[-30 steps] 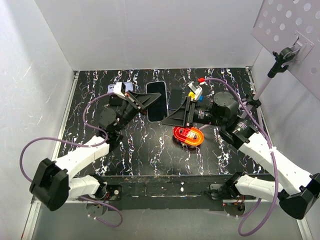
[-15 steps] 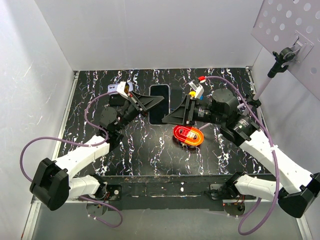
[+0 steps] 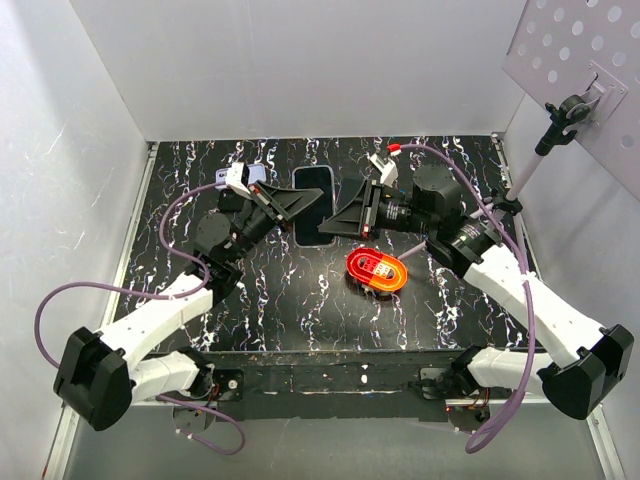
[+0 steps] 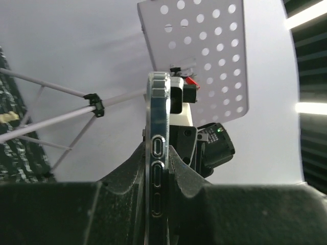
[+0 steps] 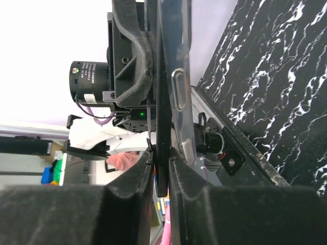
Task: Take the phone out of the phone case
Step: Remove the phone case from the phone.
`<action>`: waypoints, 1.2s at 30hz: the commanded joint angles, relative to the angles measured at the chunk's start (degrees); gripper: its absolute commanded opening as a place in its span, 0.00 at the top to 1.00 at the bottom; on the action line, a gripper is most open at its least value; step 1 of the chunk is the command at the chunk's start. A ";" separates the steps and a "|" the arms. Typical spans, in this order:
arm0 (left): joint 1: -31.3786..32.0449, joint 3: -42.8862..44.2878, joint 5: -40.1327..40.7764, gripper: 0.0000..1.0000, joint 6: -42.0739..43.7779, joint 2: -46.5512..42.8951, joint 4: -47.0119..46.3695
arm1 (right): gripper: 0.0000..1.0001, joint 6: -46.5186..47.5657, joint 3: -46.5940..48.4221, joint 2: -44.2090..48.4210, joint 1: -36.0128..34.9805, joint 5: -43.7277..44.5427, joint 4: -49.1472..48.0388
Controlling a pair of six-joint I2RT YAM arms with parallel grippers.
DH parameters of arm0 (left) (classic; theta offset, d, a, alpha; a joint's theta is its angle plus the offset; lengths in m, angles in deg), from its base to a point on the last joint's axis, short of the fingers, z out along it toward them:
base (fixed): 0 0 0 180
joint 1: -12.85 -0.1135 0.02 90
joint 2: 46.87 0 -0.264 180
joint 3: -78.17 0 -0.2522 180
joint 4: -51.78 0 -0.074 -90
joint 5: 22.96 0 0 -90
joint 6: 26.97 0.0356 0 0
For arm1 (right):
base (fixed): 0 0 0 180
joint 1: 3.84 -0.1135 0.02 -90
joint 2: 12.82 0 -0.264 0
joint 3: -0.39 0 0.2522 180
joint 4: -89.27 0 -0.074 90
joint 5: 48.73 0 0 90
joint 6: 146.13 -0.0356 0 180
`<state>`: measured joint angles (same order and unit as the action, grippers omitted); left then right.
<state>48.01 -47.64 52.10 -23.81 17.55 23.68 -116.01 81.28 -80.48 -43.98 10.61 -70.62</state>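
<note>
— What do you look like from above?
— My left arm (image 3: 160,310) and right arm (image 3: 530,295) wear white shells, broken up by chunky black joints. My fingers (image 4: 117,178) are matte black and wedge-shaped.
— And the wiring?
— A purple cable (image 3: 38,322) loops off my left arm, another off my right. Each wrist carries a small white camera block (image 3: 237,178). A red plug (image 3: 396,148) sits on the lead at my right wrist.
</note>
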 commanded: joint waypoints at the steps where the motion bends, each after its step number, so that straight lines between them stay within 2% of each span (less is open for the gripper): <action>1: 5.36 7.12 -13.62 0.95 5.44 -5.62 5.09 | 0.87 -3.58 -2.10 -1.43 0.50 1.74 -11.45; 2: 5.36 8.26 -14.50 0.82 7.98 -5.97 9.13 | 0.95 -3.75 -1.83 -1.08 0.68 0.78 -11.62; 3: 5.36 9.05 -15.03 0.63 11.23 -6.76 13.78 | 0.99 -4.19 -1.66 -0.03 1.11 0.25 -11.71; 4: 5.45 9.93 -15.12 0.47 14.22 -7.55 17.74 | 0.99 -4.72 -1.83 0.94 1.46 -0.36 -12.23; 5: 5.36 10.81 -14.77 0.36 17.38 -8.60 21.87 | 0.99 -5.24 -2.09 2.08 2.16 -0.98 -12.76; 8: 5.27 12.30 -13.37 0.21 25.82 -12.38 32.34 | 0.99 -7.87 -2.62 4.72 4.97 -3.96 -12.85; 10: 5.19 12.92 -12.49 0.17 29.61 -14.14 37.19 | 0.99 -10.42 -3.67 5.78 7.35 -6.77 -15.30; 12: 5.10 12.58 -13.01 0.20 32.08 -15.46 39.04 | 0.99 -12.62 -4.03 6.13 8.58 -9.32 -16.80; 15: 5.01 13.19 -13.80 0.34 34.90 -16.08 41.51 | 0.99 -14.30 -4.55 6.57 9.90 -12.23 -18.65; 19: 5.10 13.89 -18.10 0.48 35.17 -14.60 39.68 | 0.99 -14.83 -4.91 7.45 10.35 -13.55 -19.62; 22: 5.01 15.56 -20.65 0.54 35.17 -12.49 38.18 | 0.99 -14.13 -4.82 7.89 10.35 -14.17 -19.10; 30: 2.99 16.53 -22.32 0.64 34.38 -11.25 38.53 | 0.99 -12.55 -4.73 9.65 10.35 -14.70 -16.99; 36: 2.28 17.06 -24.69 0.64 33.41 -9.85 36.43 | 0.99 -11.05 -4.20 10.18 10.35 -15.31 -14.79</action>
<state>50.76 -32.80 30.24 9.87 7.04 61.99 -128.97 75.64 -71.98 -33.65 -3.46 -82.97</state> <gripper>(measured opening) 0.346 0.076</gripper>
